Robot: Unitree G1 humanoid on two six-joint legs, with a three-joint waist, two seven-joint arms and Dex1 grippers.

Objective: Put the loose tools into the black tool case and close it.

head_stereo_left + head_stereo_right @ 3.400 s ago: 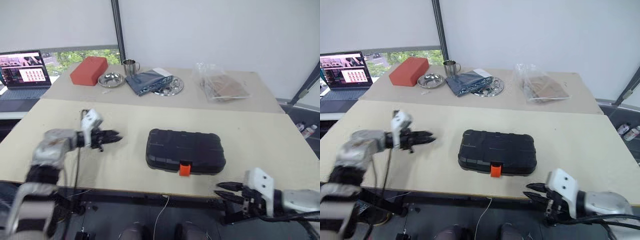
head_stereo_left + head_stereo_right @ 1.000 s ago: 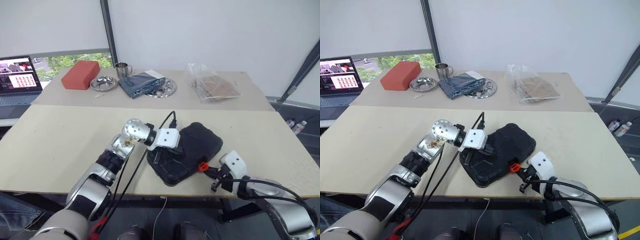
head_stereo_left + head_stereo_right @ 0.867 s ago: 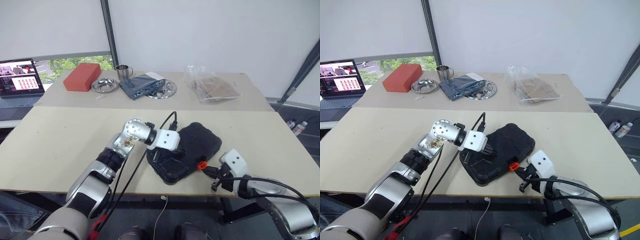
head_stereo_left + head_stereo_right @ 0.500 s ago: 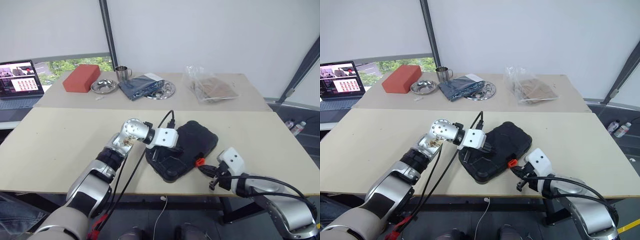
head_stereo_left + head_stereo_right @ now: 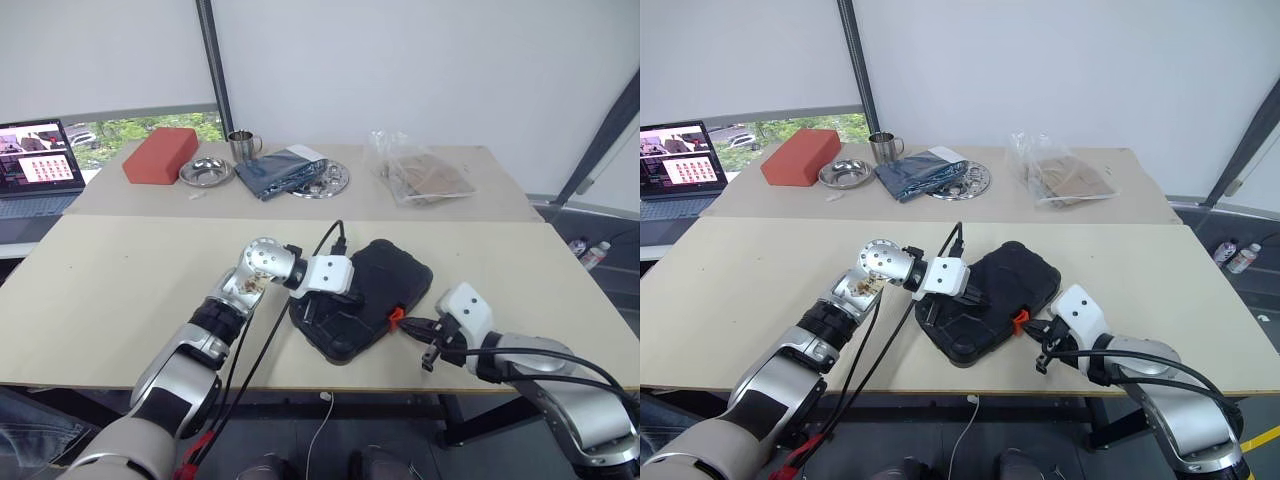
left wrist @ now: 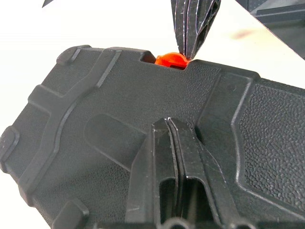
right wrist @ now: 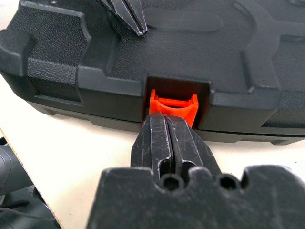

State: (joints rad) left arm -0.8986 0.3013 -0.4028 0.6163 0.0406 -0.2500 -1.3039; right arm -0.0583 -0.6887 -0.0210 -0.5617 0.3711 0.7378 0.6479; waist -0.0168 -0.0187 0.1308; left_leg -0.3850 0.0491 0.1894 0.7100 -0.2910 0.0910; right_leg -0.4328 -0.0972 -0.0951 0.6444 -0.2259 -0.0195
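Observation:
The black tool case (image 5: pixel 390 275) lies shut on the near table, turned at an angle, with its orange latch (image 5: pixel 394 318) facing the front right. My left gripper (image 5: pixel 322 308) is shut, its tips resting on the lid (image 6: pixel 167 121). My right gripper (image 5: pixel 408 326) is also shut, and its tips touch the lower edge of the latch (image 7: pixel 172 104). The left gripper's tips show on the lid above the latch (image 7: pixel 137 28). The loose tools are out of view.
On the far table stand a red-brown block (image 5: pixel 160 153), a metal bowl (image 5: pixel 208 170), a steel cup (image 5: pixel 243 145), a blue cloth (image 5: pixel 285 167) and a plastic bag (image 5: pixel 425 175). A laptop (image 5: pixel 38 155) sits at the far left. The case lies near the table's front edge.
The case has turned from square to diagonal. My left gripper came onto its lid and my right came up to the latch. In the last second the right gripper rose slightly.

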